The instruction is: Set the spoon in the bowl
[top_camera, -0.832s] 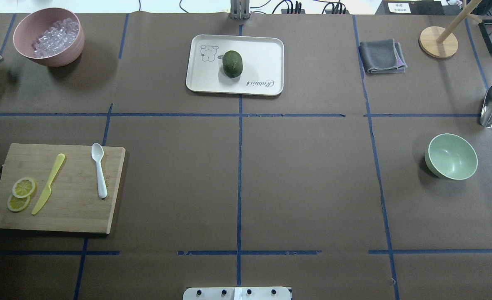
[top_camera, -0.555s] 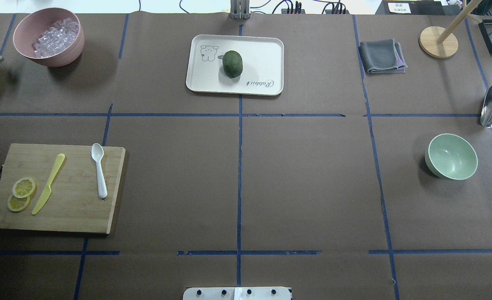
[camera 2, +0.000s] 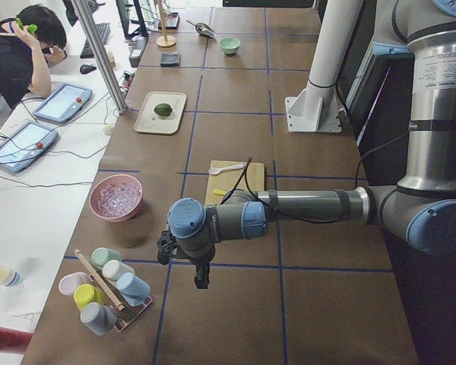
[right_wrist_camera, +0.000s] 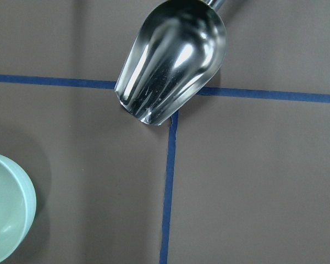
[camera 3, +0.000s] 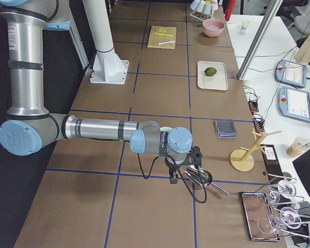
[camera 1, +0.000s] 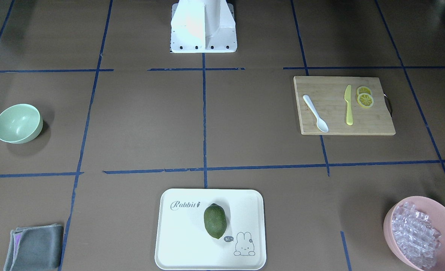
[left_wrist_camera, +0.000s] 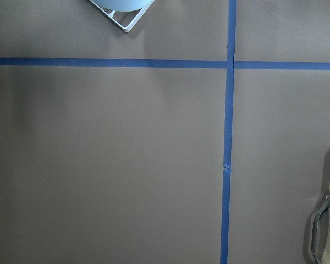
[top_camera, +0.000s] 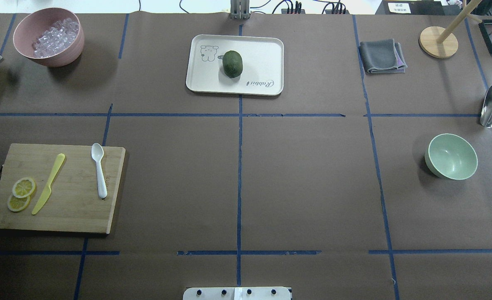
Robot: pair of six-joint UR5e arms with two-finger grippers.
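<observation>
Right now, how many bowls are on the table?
2. The mint-green bowl stands alone on the robot's right side. The pink bowl, filled with clear cubes, stands at the far left corner. No others seem hidden.

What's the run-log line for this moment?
spoon: on cutting board, untouched | bowl: empty | stage: pick not started

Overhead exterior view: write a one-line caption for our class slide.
White spoon rests on the cutting board, far from the empty mint bowl.
</observation>
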